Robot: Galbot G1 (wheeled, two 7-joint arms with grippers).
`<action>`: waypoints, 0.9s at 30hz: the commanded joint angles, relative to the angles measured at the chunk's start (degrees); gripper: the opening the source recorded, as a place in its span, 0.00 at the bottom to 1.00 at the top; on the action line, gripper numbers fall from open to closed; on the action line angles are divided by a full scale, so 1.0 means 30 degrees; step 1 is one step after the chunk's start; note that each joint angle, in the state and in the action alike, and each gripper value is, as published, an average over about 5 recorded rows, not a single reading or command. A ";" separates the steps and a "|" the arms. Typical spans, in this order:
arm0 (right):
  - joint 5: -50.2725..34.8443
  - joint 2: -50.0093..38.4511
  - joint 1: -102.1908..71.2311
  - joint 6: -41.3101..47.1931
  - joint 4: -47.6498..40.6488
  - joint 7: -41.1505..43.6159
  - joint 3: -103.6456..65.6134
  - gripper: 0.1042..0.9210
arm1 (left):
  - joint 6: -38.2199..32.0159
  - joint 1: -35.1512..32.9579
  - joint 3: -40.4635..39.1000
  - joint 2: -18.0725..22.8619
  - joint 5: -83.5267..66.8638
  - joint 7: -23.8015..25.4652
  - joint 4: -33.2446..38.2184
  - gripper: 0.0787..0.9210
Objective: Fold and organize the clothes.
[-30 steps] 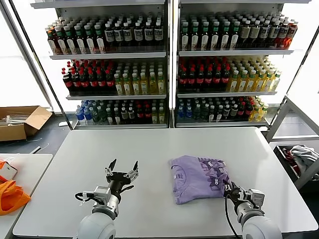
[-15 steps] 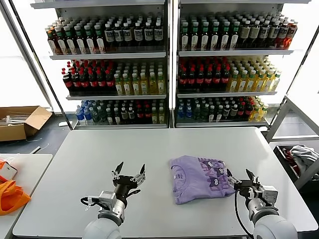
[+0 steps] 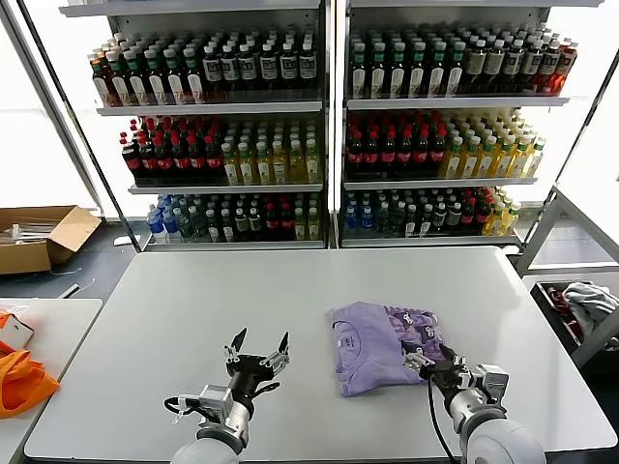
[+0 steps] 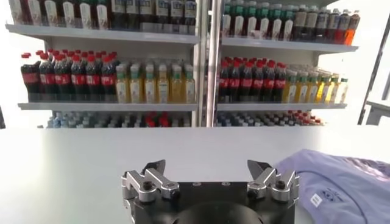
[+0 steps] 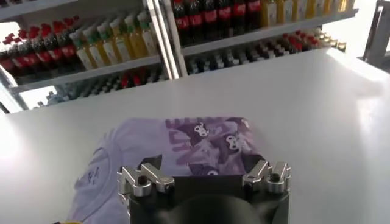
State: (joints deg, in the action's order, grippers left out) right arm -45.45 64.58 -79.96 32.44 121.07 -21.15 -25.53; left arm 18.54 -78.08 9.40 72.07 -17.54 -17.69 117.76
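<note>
Though the white table (image 3: 193,309) is broad, everything that matters sits on its near half, towards the robot's right. There the lavender T-shirt (image 3: 382,346) lies flat, already folded into a compact block with its collar towards the table's middle and the cartoon print on the right-hand part. Its longer side seems to run across the table, left to right, slightly skewed.

The right gripper (image 3: 433,366) is plainly the nearer one: it is at the shirt's near right corner, jaws spread apart and holding nothing, the cloth lying just ahead of it in the wrist view (image 5: 183,152).

The left gripper (image 3: 258,358) hovers low over bare table, jaws also wide and empty, with the shirt off to its right across a clear gap. I would judge any tidying nudge falls to the right arm.
</note>
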 commanded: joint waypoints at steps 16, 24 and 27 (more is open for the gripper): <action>-0.0253 0.1200 -0.1269 -0.0607 -0.0413 0.0416 -0.1039 0.88 | 0.0031 -0.0561 -0.0069 0.0088 0.0090 0.0199 -0.0231 0.88; -0.0348 0.0926 -0.0867 -0.0289 0.2112 0.0515 -0.1826 0.88 | 0.0032 -0.0881 -0.0048 0.0168 0.0192 0.0274 -0.0157 0.88; -0.0031 0.0753 -0.0709 -0.0394 0.1556 0.0534 -0.1897 0.88 | 0.0016 -0.1015 -0.0042 0.0261 0.0305 0.0321 -0.0132 0.88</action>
State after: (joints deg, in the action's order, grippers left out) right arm -47.28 67.05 -82.52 31.53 122.78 -20.27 -29.82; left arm 18.64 -80.59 9.28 72.59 -16.94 -16.89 117.24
